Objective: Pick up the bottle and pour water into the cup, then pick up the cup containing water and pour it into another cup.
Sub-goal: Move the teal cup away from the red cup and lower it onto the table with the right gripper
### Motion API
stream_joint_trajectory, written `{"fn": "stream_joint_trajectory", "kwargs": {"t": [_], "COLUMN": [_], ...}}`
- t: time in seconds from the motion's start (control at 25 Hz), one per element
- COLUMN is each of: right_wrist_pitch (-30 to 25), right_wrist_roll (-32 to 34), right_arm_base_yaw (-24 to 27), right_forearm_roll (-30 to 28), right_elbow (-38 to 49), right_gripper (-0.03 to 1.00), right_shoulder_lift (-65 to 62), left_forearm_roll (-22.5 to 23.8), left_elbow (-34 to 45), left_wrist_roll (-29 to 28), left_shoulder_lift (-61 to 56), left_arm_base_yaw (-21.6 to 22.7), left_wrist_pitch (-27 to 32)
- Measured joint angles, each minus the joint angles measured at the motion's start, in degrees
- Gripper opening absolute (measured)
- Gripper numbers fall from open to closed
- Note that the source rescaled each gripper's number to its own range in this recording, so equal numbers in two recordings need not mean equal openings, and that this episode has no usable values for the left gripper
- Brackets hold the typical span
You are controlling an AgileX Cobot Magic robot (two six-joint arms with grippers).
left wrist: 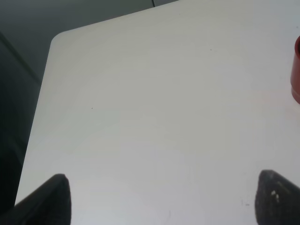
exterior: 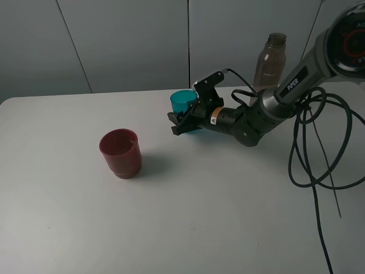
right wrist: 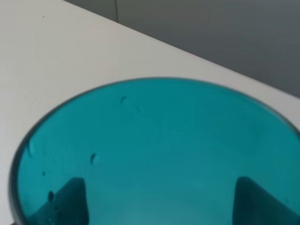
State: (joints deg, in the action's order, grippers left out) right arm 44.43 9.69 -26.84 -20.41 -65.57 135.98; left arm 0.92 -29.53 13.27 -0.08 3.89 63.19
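1. The right tool [exterior: 181,123] sits just right of the exterior view's centre, its arm coming in from the upper right; its fingers are clamped around the teal cup [exterior: 183,101].
2. That cup is upright, mouth up, long axis near vertical, in the upper middle of the exterior view. Whether its base touches the bench [exterior: 217,217] cannot be told.
3. In the right wrist view the cup [right wrist: 154,150] fills the lower frame, and both dark fingers [right wrist: 70,201] show through its teal wall.
4. The red cup [exterior: 121,153] stands upright, mouth up, on the bench left of centre, well apart from the teal cup.
5. The bottle [exterior: 269,63] stands upright at the upper right, neck up, uncapped, behind the right arm.
6. The left tool [left wrist: 161,199] shows only in its own view: fingertips spread wide at the lower corners, holding nothing, above bare bench, with the red cup's edge [left wrist: 296,70] at the right margin.
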Motion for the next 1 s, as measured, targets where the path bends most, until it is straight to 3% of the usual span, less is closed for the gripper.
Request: {"fn": "stream_joint_trajectory", "kwargs": {"t": [0.44, 0.48, 0.6, 0.64, 0.72, 1.0], "right_wrist_pitch": [0.0, 0.0, -0.2, -0.4, -1.4, -4.0], "right_wrist_roll": [0.0, 0.0, 0.0, 0.0, 0.0, -0.4], "right_arm_base_yaw": [0.0, 0.0, 0.0, 0.0, 0.0, 0.0], "right_forearm_roll": [0.2, 0.2, 0.2, 0.2, 0.2, 0.4], "right_elbow": [-0.4, -0.4, -0.4, -0.4, -0.4, 4.6], "right_gripper": [0.02, 0.14, 0.84, 0.93, 0.99, 0.99], "right_shoulder_lift": [0.2, 0.2, 0.2, 0.2, 0.0, -5.9], "left_forearm_roll": [0.0, 0.0, 0.0, 0.0, 0.0, 0.0], "left_elbow": [0.0, 0.0, 0.0, 0.0, 0.0, 0.0], "left_wrist_roll": [0.0, 0.0, 0.0, 0.0, 0.0, 0.1], "left_shoulder_lift": [0.0, 0.0, 0.0, 0.0, 0.0, 0.0], "left_arm_base_yaw": [0.0, 0.0, 0.0, 0.0, 0.0, 0.0], "left_wrist_pitch": [0.0, 0.0, 0.0, 0.0, 0.0, 0.0]}}
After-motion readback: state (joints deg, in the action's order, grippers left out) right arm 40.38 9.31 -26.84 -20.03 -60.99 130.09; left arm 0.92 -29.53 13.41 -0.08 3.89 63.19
